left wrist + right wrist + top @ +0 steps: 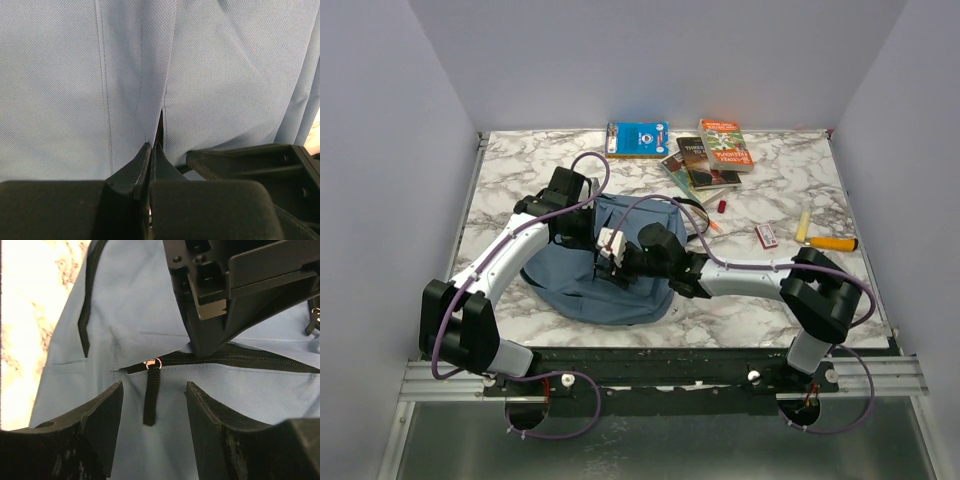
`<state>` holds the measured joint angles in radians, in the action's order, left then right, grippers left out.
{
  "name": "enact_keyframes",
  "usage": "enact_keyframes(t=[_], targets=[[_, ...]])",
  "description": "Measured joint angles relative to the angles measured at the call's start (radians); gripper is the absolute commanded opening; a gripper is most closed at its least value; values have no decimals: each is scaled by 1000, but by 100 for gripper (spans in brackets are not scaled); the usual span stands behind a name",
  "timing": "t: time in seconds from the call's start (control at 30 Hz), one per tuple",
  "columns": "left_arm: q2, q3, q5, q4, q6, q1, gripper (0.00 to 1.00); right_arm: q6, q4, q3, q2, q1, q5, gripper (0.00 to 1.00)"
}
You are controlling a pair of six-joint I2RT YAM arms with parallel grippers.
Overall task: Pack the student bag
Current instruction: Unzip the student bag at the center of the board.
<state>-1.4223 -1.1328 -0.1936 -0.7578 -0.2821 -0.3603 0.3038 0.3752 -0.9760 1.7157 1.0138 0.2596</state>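
Low in the frame the left gripper (151, 152) is closed on the student bag (225, 75); the right gripper (154, 390), half open, holds nothing.

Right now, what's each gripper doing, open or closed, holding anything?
Left gripper: closed, pinching a fold of the student bag fabric.
Right gripper: open, fingers either side of the zipper pull, not gripping it.

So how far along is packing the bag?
Done: nothing packed; the books lie on the table beyond the bag, whose zipper looks shut. In hand: the left hand pinches the bag's fabric, the open right hand straddles the zipper pull. Left: unzip, load everything.
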Motion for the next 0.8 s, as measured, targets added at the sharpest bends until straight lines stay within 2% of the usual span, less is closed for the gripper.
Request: enact_keyframes(t=[0.2, 0.33, 0.4, 0.47, 0.6, 0.7, 0.8], targets=[[7, 0, -2, 0, 0, 0, 0, 47, -2, -23, 38, 1, -18, 46], [11, 0, -3, 0, 0, 0, 0, 56, -2, -24, 41, 3, -22, 36], [11, 0, -3, 0, 0, 0, 0, 57, -3, -24, 41, 6, -25, 37], [12, 0, -3, 0, 0, 0, 0, 57, -3, -24, 43, 8, -28, 43], [13, 0, -3, 0, 0, 0, 0, 60, -2, -24, 51, 12, -42, 41], [13, 0, -3, 0, 0, 0, 0, 62, -2, -24, 60, 14, -61, 32], [13, 0, -3, 1, 0, 0, 0, 62, -2, -27, 66, 15, -71, 11]])
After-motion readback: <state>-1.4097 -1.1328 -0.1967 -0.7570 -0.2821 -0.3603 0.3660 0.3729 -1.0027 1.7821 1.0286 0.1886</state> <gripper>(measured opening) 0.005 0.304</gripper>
